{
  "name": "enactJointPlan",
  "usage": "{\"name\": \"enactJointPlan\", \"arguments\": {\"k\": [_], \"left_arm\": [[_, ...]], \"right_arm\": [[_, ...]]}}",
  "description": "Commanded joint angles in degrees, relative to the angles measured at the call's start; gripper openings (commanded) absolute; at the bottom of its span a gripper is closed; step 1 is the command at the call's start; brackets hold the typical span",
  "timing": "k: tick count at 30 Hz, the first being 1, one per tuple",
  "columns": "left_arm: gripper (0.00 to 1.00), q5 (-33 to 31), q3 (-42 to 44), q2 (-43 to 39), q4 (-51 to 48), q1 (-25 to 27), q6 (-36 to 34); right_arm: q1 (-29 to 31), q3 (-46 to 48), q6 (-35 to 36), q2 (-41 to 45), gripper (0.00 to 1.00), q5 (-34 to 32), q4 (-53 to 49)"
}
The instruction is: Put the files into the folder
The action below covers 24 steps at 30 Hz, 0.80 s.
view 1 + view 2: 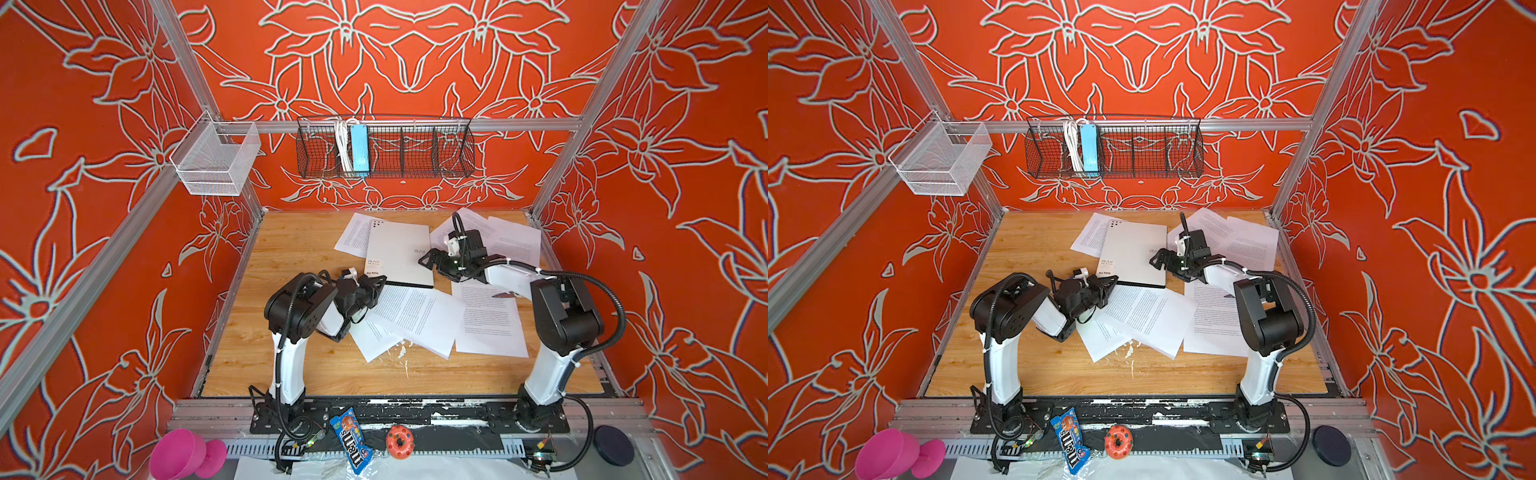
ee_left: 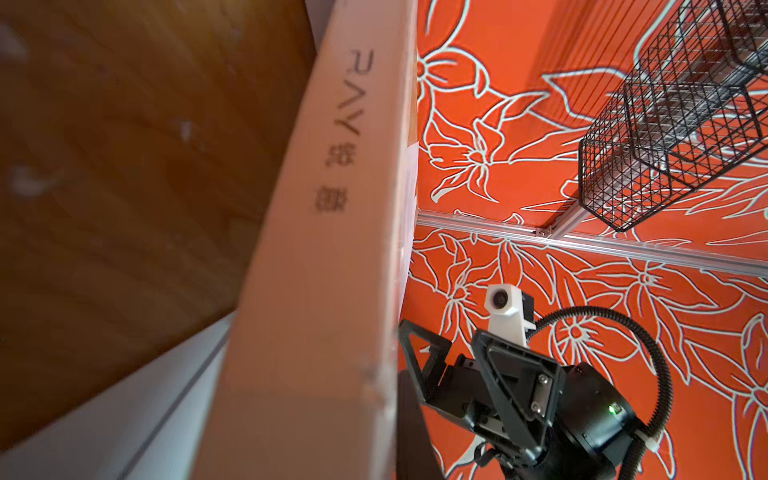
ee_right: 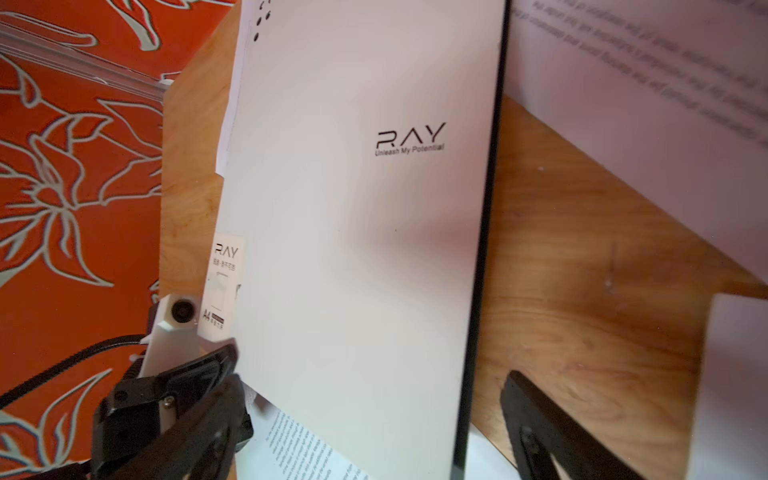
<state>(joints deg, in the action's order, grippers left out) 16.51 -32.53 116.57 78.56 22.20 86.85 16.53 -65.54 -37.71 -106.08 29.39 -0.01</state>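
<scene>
I have my left gripper [image 1: 379, 283] clamped on the near corner of the folder [image 1: 401, 253], my right gripper [image 1: 429, 259] spread wide at its right edge, among the files [image 1: 415, 320].

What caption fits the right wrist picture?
Left gripper pinching the folder by its corner, printed files scattered around.

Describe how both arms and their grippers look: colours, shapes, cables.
Both the left arm and right arm have white link shells between bulky black joint housings, with black corrugated cable hoses fastened by white ties. The left gripper and right gripper are black, with angular, triangular open-framed fingers, and each wrist carries a small white camera mount.
</scene>
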Motion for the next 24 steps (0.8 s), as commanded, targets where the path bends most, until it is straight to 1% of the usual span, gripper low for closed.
{"name": "enactJointPlan", "arguments": {"k": [1,3,6,8,14,18,20,21,24], "left_arm": [[0.00,1.0,0.0,-2.1,2.8,0.2,1.4],[0.00,1.2,-0.2,-1.9,2.8,0.2,1.9],[0.00,2.0,-0.8,-1.9,2.8,0.2,2.2],[0.00,2.1,-1.0,-2.2,2.8,0.2,2.1],[0.00,2.7,-1.0,-1.8,2.8,0.3,2.3],[0.00,2.7,-1.3,-1.7,2.8,0.4,1.7],[0.00,3.0,-1.8,-0.9,2.7,0.5,1.7],[0.00,3.3,-2.2,-0.5,2.8,0.6,1.8],[0.00,3.4,-2.5,0.4,2.8,0.8,1.8]], "right_arm": [[-0.7,-3.1,-3.1,-3.1,0.98,4.4,2.4],[-0.7,-4.1,-4.7,-4.7,0.97,5.6,4.0],[-0.7,-5.1,-5.3,-5.9,0.97,5.0,3.4],[-0.7,-4.9,-6.0,-6.3,0.97,5.6,4.8],[-0.8,-5.6,-8.4,-8.4,0.93,9.5,10.0],[-2.1,-5.3,-10.1,-9.7,0.82,10.8,15.8],[-2.9,-5.5,-11.0,-11.3,0.72,11.9,19.0],[-3.2,-5.8,-11.9,-12.4,0.65,12.9,21.3],[-3.5,-6.9,-14.1,-15.1,0.48,14.9,26.7]]}}
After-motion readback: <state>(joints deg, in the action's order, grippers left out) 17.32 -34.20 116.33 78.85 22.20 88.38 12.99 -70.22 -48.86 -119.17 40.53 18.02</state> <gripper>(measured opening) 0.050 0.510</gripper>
